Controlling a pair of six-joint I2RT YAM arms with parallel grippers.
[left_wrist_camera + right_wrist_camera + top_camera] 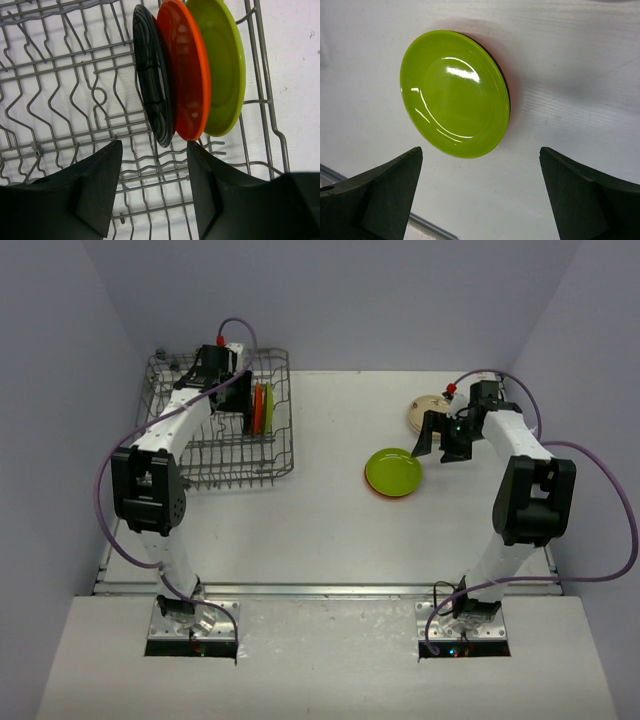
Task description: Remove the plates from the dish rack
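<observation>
Here, the left end effector [154, 146] hangs over the dish rack [60, 90], its fingers spread and holding nothing. Three plates stand on edge between the tines, packed closely side by side: a black plate [152, 75], an orange plate [185, 70] and a racked lime green plate [225, 65]. The lime green one is nearest the rack's right wall.

In the top view their thin edges run from far to near, so the faces point left and right across the rack. Seen edge-on, each disc's long extent lies along that far-near line.

The spread fingers appear to bracket only the black rim. The step in hand is judged to be taking one plate. To do it well, the fingers should probably keep that single rim between them, then close across its thickness. The lift should go straight up in the plate's own plane, so that neither the neighbours nor the tines are dragged.

The right end effector [481, 152], likewise spread and empty, hovers above an unloaded lime green plate [455, 92]. That plate lies flat on the bench [320, 510] with an orange rim showing beneath it. A cream plate [428, 410] lies flat just beyond.
</observation>
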